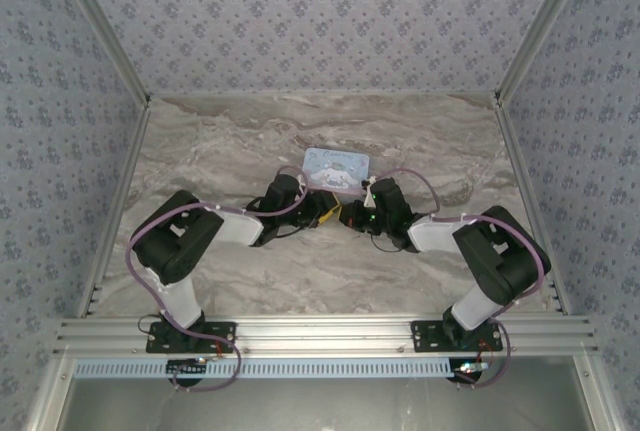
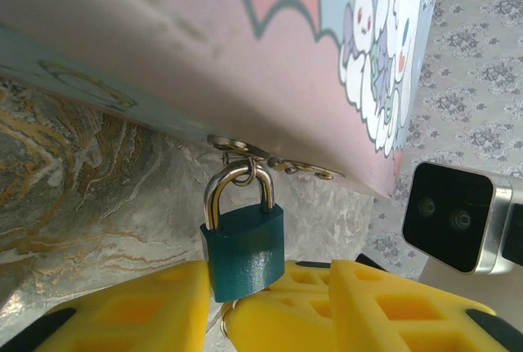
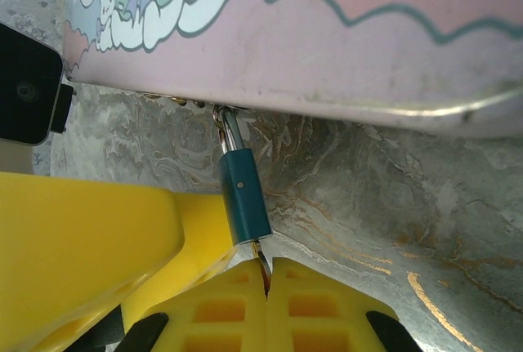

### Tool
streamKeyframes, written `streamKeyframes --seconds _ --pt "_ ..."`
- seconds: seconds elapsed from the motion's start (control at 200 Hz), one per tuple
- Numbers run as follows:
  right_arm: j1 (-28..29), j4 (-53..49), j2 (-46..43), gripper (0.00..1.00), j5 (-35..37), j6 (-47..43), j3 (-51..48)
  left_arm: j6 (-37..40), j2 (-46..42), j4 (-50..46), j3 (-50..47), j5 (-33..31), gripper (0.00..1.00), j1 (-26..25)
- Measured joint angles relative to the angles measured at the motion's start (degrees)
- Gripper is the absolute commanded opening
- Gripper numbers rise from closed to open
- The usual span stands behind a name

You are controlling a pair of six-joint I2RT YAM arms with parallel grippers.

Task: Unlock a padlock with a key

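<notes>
Two arms in, one target. On the left, the left gripper [image 2: 268,303] has its yellow fingers [image 2: 131,311] spread, and the single teal padlock [image 2: 243,252] sits between them, its side against the left finger and clear of the other. The shackle is hooked through the metal loop of the one cartoon tin [image 2: 245,50] just beyond the fingertips, above the marbled desk [image 2: 82,172]. Over to the right: the right gripper [image 3: 268,274] has its fingers [image 3: 310,303] pressed together, pinching the one thin dark key [image 3: 262,256], whose tip meets the padlock's bottom just past the fingertips.
</notes>
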Motion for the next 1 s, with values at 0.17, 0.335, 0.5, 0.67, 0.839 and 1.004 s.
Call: streamKeyframes --seconds 0.17,0.335,0.5,0.67,0.839,1.004 --pt "0.0 0.2 0.5 0.0 -0.1 0.2 0.0 0.0 0.1 0.1 0.0 -0.3 0.48 0.0" --pt "0.0 0.3 0.5 0.0 -0.2 0.2 0.0 -0.1 0.1 0.1 0.0 -0.7 0.51 0.0" --pt "0.0 0.6 0.9 0.0 -0.2 0.2 0.0 -0.4 0.1 0.1 0.0 -1.2 0.58 0.0" --pt "0.0 0.9 1.3 0.0 -0.2 0.2 0.0 -0.4 0.1 -0.1 0.0 -1.5 0.61 0.0" --pt "0.0 1.0 1.4 0.0 -0.3 0.2 0.0 -0.4 0.1 -0.2 0.1 -1.5 0.55 0.0" --pt "0.0 1.2 1.5 0.0 -0.2 0.4 0.0 -0.5 0.2 0.0 0.1 -1.5 0.49 0.0"
